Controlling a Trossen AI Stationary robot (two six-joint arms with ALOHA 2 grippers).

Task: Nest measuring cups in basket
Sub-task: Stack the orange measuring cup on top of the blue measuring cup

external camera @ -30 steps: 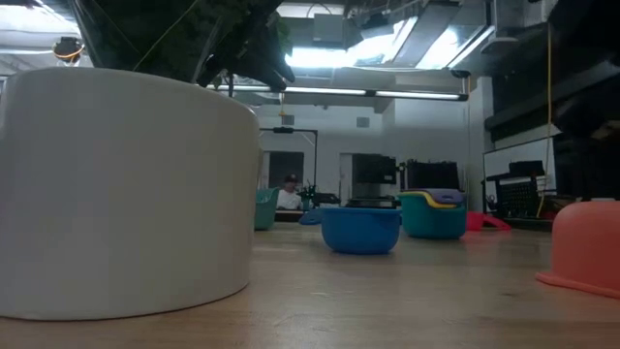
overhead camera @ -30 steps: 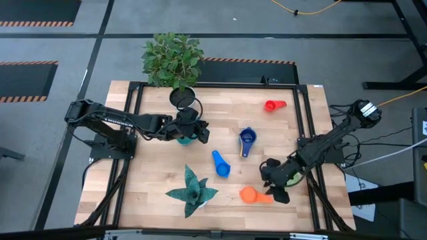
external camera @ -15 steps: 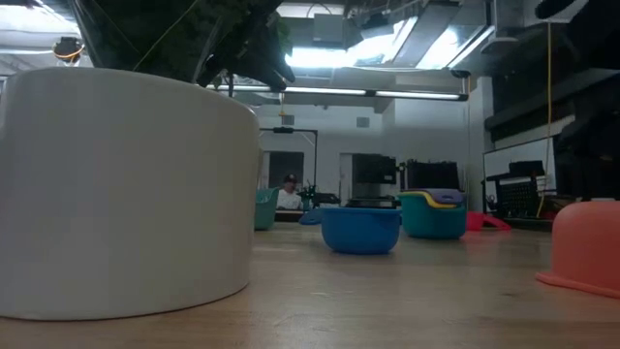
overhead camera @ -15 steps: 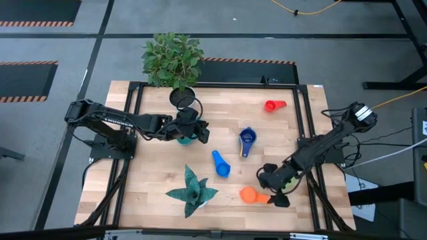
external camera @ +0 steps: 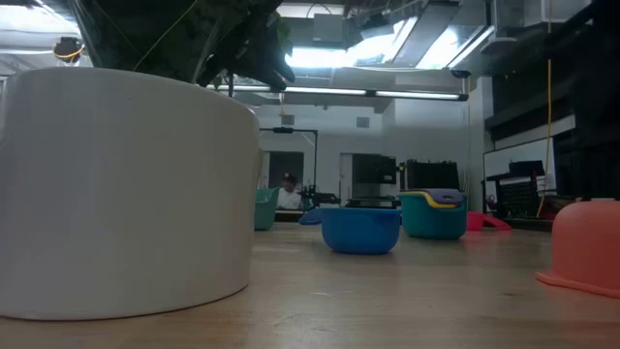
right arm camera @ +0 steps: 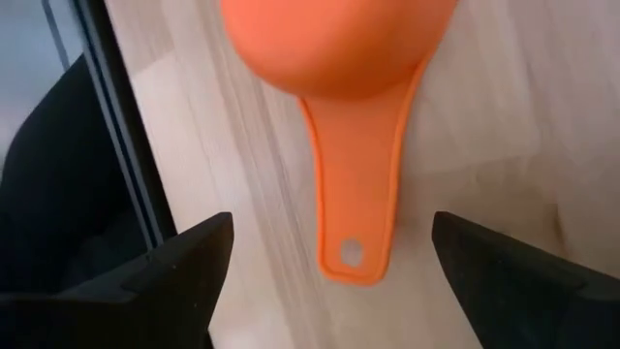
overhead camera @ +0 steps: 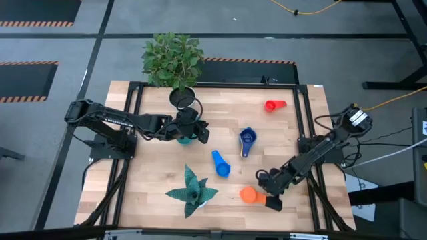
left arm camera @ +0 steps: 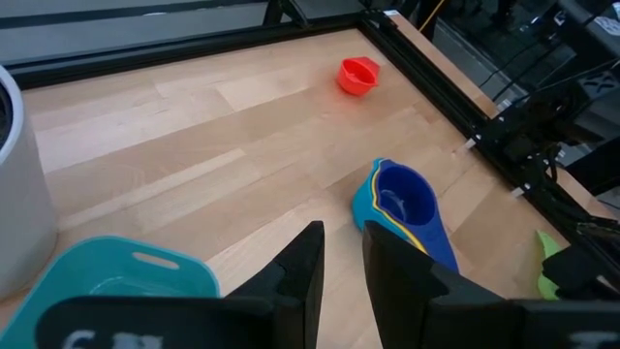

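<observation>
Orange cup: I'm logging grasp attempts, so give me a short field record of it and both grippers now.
orange cup: upside down on the table, handle flat
right gripper: open, fingers either side of the handle, not closed on it
left gripper: above the table near the teal basket, holding nothing
nearby: blue cup, loose on the table

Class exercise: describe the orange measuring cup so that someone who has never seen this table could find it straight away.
Start from the wooden table, at the edge opposite the leafy potted plant, on the right arm's side. There the orange measuring cup lies mouth down, its handle between the open fingers of the right gripper. It is the only orange cup; the nearest cup is blue.
</observation>
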